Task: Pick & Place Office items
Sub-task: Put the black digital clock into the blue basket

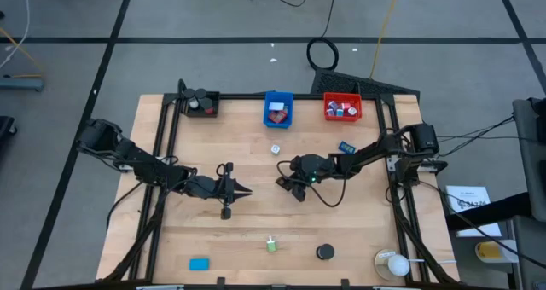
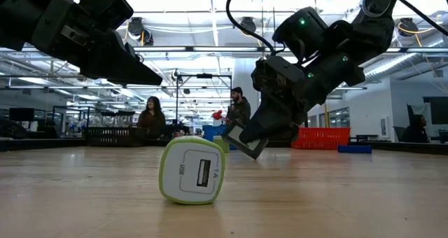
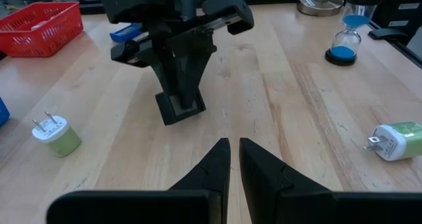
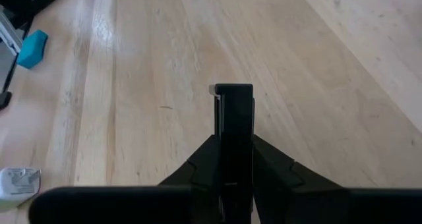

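The right claw, mid-counter, has its jaws around a flat black block just above the wood. Lift it clear, then carry it level toward the black bin. The left claw waits nearby, fingers together.

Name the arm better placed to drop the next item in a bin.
Right. The right gripper already has its jaws around a black block, nearer the red bin; the left gripper holds nothing.
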You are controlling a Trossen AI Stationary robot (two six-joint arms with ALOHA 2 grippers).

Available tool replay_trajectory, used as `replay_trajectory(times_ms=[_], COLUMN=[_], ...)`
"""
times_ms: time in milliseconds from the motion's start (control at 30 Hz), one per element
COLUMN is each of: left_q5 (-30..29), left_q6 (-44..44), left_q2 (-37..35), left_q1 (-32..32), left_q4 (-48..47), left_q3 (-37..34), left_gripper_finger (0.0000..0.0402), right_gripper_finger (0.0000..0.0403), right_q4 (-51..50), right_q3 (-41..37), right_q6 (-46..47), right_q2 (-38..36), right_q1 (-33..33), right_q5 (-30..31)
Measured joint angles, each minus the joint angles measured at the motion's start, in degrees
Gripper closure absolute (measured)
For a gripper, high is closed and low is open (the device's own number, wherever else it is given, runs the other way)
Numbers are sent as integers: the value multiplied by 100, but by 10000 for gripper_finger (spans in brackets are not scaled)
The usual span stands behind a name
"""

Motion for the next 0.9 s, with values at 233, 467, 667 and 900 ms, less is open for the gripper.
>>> replay_trajectory(times_ms=[233, 467, 667, 900], left_q5=[0, 0, 0, 1], left_q6=[-48, -61, -120, -540], left_q2=[0, 0, 0, 0], left_q1=[0, 0, 0, 0], left_q4=[-10, -10, -10, -13], left_q3=[0, 0, 0, 0], left_gripper_finger=[360, 360, 360, 360], right_gripper_finger=[315, 275, 229, 200], right_q4=[-48, -135, -364, -1505], right_q3=[15, 15, 12, 12], right_q6=[-121, -518, -890, -1910], right_q2=[0, -19, -217, -1274], right_q1=[-32, -32, -32, -37], right_q5=[11, 25, 40, 66])
